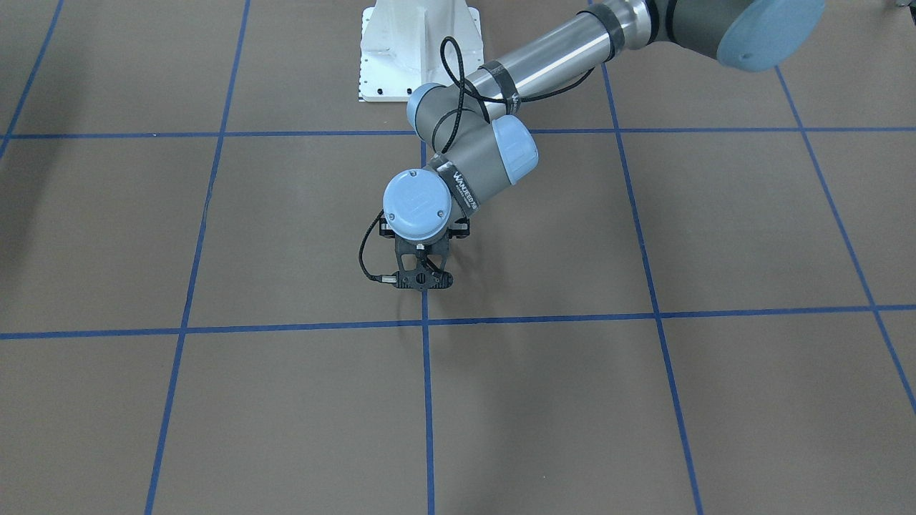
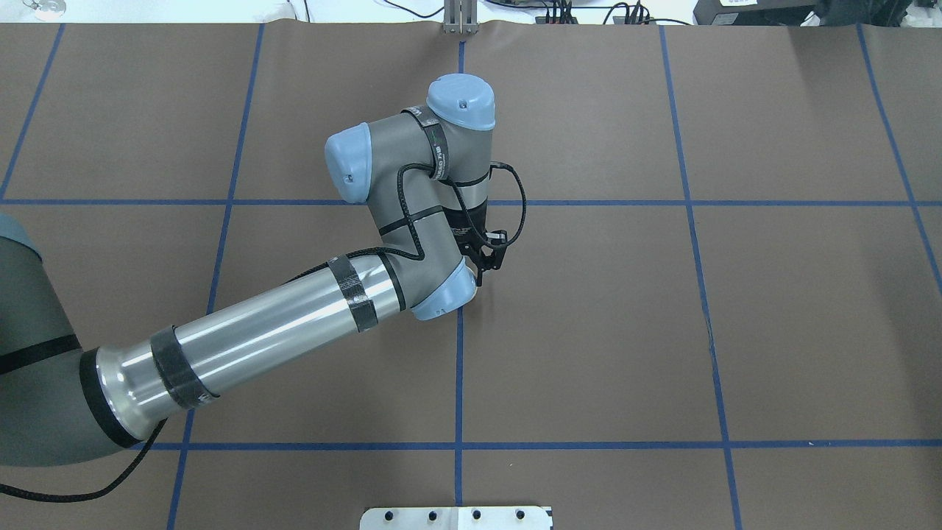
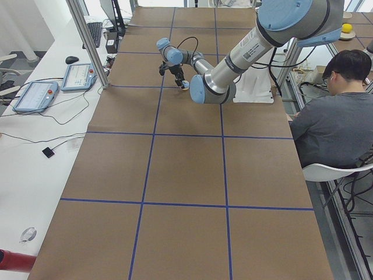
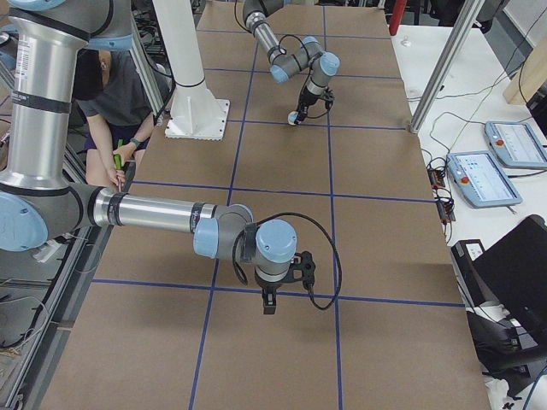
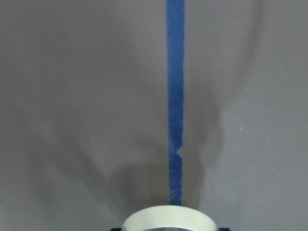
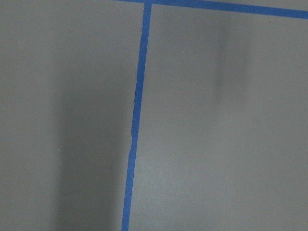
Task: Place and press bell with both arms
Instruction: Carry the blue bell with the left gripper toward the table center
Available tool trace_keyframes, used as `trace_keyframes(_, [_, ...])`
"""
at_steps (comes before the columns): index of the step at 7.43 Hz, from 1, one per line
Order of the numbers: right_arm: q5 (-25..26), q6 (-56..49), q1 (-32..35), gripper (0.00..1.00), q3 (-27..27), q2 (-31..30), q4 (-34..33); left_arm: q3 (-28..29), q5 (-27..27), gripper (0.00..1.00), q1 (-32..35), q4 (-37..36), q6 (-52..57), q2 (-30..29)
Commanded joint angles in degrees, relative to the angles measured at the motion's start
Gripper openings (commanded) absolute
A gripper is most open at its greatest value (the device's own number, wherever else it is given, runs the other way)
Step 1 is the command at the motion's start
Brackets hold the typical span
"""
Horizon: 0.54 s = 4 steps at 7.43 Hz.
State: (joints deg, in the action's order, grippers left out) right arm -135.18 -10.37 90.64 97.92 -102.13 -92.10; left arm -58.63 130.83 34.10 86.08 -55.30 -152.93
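My left arm (image 2: 280, 324) reaches to the middle of the table, and its gripper (image 1: 424, 280) points down close to the brown surface beside a blue tape line. In the left wrist view the cream round rim of the bell (image 5: 168, 217) shows at the bottom edge between the black finger ends, so the left gripper is shut on it. The bell's blue dome shows at the left gripper's fingertips. In the front-facing and overhead views the wrist covers the bell. My right gripper (image 4: 268, 306) shows only in the exterior right view, pointing down over the table. I cannot tell whether it is open or shut.
The white bolted pedestal (image 1: 418, 50) stands at the robot's edge of the table. A seated operator (image 3: 332, 122) is beside the table. Tablets (image 4: 479, 175) lie on a side bench. The right wrist view shows only brown table and blue tape lines (image 6: 137, 115).
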Motion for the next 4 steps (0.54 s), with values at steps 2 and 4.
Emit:
trace_keyframes(2, [0.0, 0.0, -0.03, 1.0, -0.01, 0.0, 0.08, 0.44, -0.05, 0.69, 0.0, 1.8, 0.02, 0.0])
trace_keyframes(4, [0.0, 0.0, 0.06, 1.0, 0.07, 0.0, 0.08, 0.53, -0.14, 0.99, -0.09, 2.6, 0.02, 0.0])
